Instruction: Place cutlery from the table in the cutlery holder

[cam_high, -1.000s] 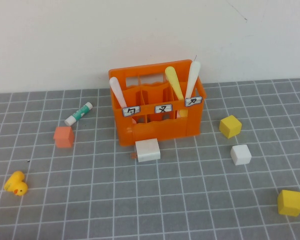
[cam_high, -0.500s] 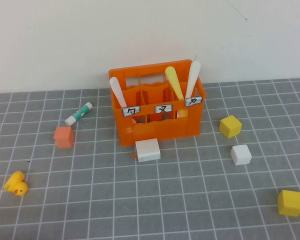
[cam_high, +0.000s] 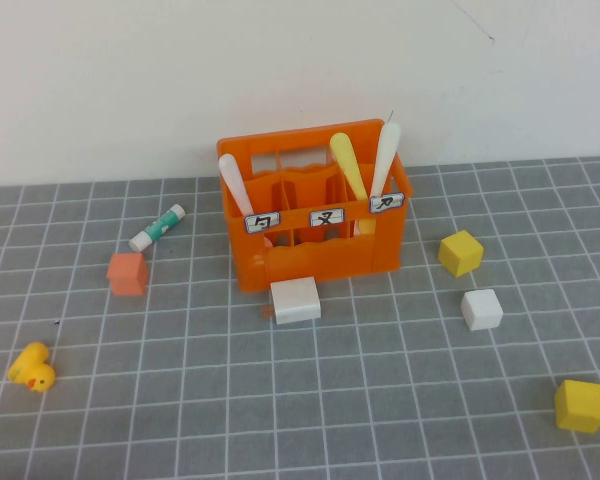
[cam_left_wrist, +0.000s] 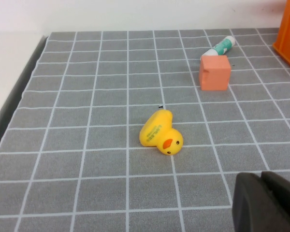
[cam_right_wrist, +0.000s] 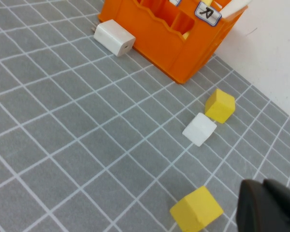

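Standing near upright in your cutlery holder point(cam_high: 315, 205), tips skyward, white knife point(cam_high: 384, 160), yellow knife point(cam_high: 348, 166) and pale pink spoon point(cam_high: 236, 186) are sitting unmoved since a second ago, left gripper point(cam_left_wrist: 266, 203) and right gripper point(cam_right_wrist: 270, 210) parked well above the table (both fully shut).

Rubber duck point(cam_high: 31, 368), tube point(cam_high: 157, 227), coloured cubes point(cam_high: 127, 273) lie scattered.

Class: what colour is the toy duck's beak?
Orange, on the yellow duck; clearest in the left wrist view.

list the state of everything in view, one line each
cutlery holder: upright on the table
white knife: standing tilted in the right compartment
yellow knife: leaning in the right compartment
pale pink spoon: leaning in the left compartment
green-and-white tube: lying flat
rubber duck: tipped on its side
left pincer: well above the table
right pincer: above the yellow cube
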Robot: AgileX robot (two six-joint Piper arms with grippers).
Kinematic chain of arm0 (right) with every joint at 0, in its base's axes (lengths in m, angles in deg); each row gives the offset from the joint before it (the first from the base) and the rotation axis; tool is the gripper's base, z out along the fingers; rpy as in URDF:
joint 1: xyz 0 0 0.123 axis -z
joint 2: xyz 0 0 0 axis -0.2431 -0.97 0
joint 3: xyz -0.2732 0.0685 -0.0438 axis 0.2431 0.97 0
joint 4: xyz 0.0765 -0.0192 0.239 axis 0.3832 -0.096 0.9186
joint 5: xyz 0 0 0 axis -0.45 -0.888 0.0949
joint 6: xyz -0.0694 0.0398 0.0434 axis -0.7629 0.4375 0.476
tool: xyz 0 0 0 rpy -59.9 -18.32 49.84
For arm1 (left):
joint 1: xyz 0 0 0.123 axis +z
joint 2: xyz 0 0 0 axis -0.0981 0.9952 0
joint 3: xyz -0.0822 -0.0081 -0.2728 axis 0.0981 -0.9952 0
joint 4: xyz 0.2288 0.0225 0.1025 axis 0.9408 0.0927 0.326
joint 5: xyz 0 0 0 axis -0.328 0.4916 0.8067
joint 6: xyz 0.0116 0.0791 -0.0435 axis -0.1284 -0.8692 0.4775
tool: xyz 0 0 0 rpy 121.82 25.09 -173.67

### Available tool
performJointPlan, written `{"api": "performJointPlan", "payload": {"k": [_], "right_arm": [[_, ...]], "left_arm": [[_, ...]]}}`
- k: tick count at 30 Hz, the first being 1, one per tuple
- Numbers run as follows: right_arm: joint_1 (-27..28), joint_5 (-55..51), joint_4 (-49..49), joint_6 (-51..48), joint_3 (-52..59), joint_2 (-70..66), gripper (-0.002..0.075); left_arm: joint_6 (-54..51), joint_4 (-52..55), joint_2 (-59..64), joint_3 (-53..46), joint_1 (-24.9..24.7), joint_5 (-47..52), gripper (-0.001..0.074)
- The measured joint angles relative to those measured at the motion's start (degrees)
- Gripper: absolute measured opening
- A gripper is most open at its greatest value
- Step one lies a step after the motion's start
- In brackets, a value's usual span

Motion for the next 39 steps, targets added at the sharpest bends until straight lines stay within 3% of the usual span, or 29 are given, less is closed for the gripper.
{"api": "performJointPlan", "payload": {"k": [12,16,22,29,33,39], "right_arm": [[0.00,0.24,0.00,0.00,0.27,0.00,-0.0001],[1.43,5.91,0.79,0.00,3.46,1.69,-0.0001],[14.49,16.44,5.78,0.10,8.92,6.76,-0.0001],[31.62,17.21,7.51,3.17,13.62,8.95,-0.0001],[35.52,16.14,7.19,5.92,14.09,8.95,-0.0001],[35.95,8.41,3.04,13.14,13.98,9.08,-0.0001]], "left_arm": [[0.00,0.00,0.00,0.00,0.00,0.00,-0.0001],[0.14,0.00,0.00,0.00,0.00,0.00,-0.0001],[0.14,0.00,0.00,0.00,0.00,0.22,-0.0001],[0.14,0.00,0.00,0.00,0.00,0.22,-0.0001],[0.14,0.00,0.00,0.00,0.00,0.22,-0.0001],[0.14,0.00,0.00,0.00,0.00,0.22,-0.0001]]}}
